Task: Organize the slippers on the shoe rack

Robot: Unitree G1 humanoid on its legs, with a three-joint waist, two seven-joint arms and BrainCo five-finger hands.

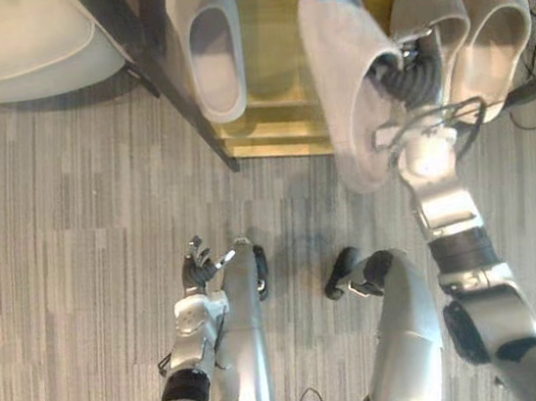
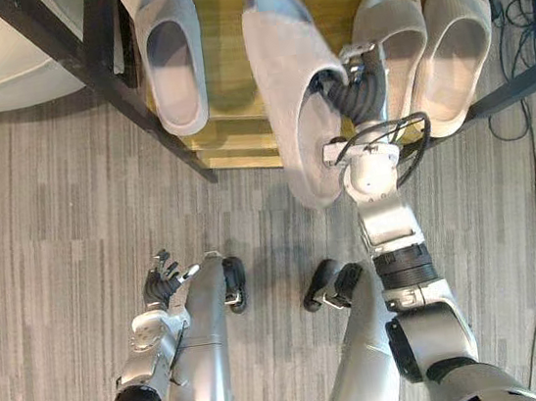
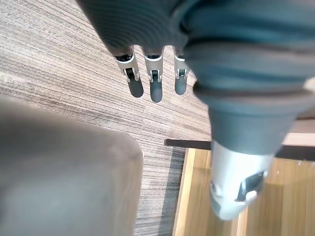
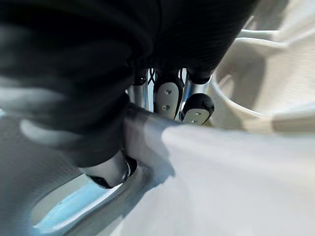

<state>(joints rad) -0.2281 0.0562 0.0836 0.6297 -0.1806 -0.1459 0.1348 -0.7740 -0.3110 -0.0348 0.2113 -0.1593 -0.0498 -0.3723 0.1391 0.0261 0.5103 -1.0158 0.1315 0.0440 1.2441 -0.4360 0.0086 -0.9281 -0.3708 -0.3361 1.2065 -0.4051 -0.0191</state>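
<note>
Over the grey floor [image 1: 56,238], a tilted slipper [image 1: 346,81] is gripped by its rim in the right hand [image 1: 407,73] above the front of the shoe rack [image 1: 274,22]. It should be levelled and lowered between the lone slipper [image 1: 210,45] and the pair [image 1: 492,23]. The left hand [image 1: 198,266] is held low with relaxed fingers.

Seen from above, the slipper [image 2: 291,108] hides the right hand [image 2: 358,95]'s fingertips, and it blurs against its thumb. Beyond the hand, the shoe rack [image 2: 226,68] is cut off.
</note>
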